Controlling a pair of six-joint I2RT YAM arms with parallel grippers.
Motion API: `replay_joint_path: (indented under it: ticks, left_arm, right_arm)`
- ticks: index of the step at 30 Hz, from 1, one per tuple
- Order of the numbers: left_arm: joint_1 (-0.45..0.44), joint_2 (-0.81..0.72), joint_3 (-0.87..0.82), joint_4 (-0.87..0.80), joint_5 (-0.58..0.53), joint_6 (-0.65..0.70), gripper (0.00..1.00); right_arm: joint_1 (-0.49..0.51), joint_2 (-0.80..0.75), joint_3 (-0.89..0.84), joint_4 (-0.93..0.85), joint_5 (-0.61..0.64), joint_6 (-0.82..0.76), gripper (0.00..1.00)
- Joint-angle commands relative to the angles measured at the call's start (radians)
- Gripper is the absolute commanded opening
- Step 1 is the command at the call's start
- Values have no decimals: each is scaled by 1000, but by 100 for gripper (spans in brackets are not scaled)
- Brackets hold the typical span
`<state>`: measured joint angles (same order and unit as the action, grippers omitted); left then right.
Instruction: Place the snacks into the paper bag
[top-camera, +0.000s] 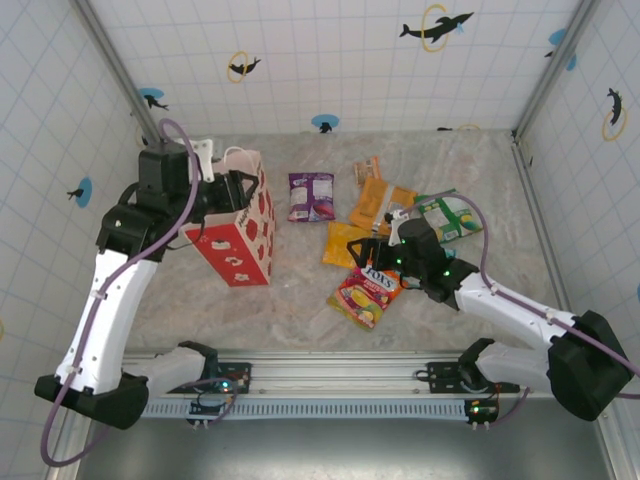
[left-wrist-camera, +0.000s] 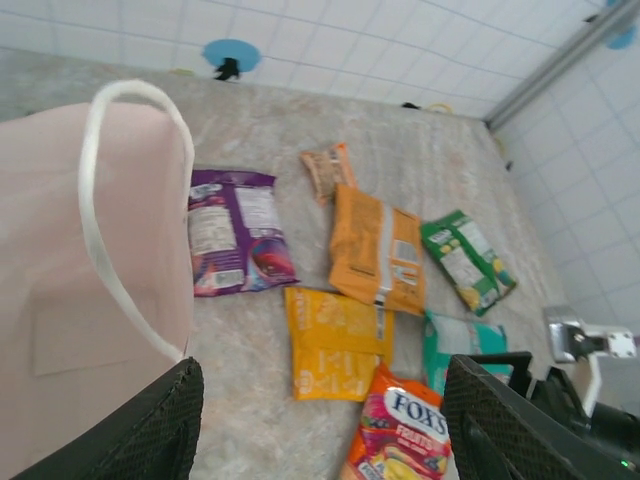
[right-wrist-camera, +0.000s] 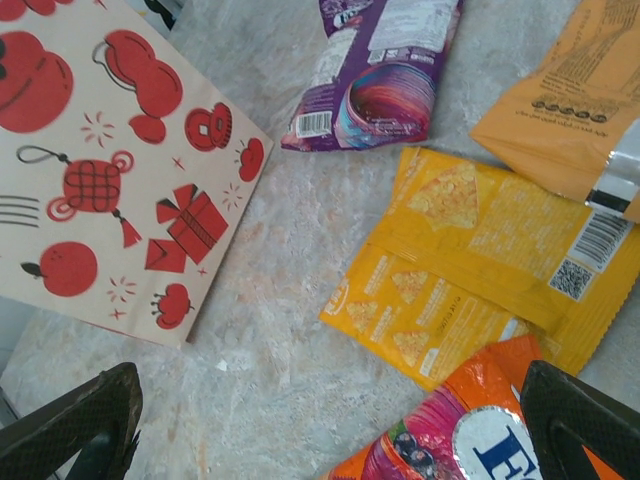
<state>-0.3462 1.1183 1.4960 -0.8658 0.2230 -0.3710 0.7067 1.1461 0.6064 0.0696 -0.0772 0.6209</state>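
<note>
Both arms rise from the near edge of the table (top-camera: 290, 310), the left one bent up and over to the paper bag (top-camera: 240, 235). The bag stands left of centre, tilted, one face red with white figures and another pale with red figures. In the left wrist view its pale wall (left-wrist-camera: 90, 250) and a white handle loop sit at the left. The left gripper (top-camera: 238, 190) is at the bag's mouth, fingers part open and grasping nothing; whether one finger touches the rim I cannot tell. The right gripper (top-camera: 362, 250) hangs low over the snacks, spread wide with nothing between its fingers.

All the snacks lie on the table to the right of the bag, none inside it. A large orange packet (top-camera: 378, 203) lies towards the back among them, with a purple packet (top-camera: 311, 195) nearer the bag. A yellow-orange packet (top-camera: 340, 243) lies just in front of these, and the FOX'S packet (top-camera: 367, 292) is nearest the arms. A green packet (top-camera: 450, 217) lies furthest right. In the left wrist view a teal packet (left-wrist-camera: 460, 340) shows beside the FOX'S one. A small orange bar (top-camera: 368, 170) lies behind the large orange packet.
</note>
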Motion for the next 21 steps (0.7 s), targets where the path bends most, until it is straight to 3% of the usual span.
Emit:
replay_joint_path:
  ticks: [1, 6, 12, 21]
  left_arm:
    - [4, -45, 27, -52, -78, -31, 65]
    - [5, -132, -76, 44, -20, -27, 66]
    - [4, -102, -79, 32, 15, -24, 65]
    - [4, -95, 33, -171, -290, -114, 64]
  right_arm:
    - [-4, 16, 19, -40, -12, 7, 100]
    - [-2, 37, 27, -30, -27, 5, 100]
    - [41, 61, 60, 0, -28, -3, 100]
    - [77, 135, 122, -24, -44, -15, 100]
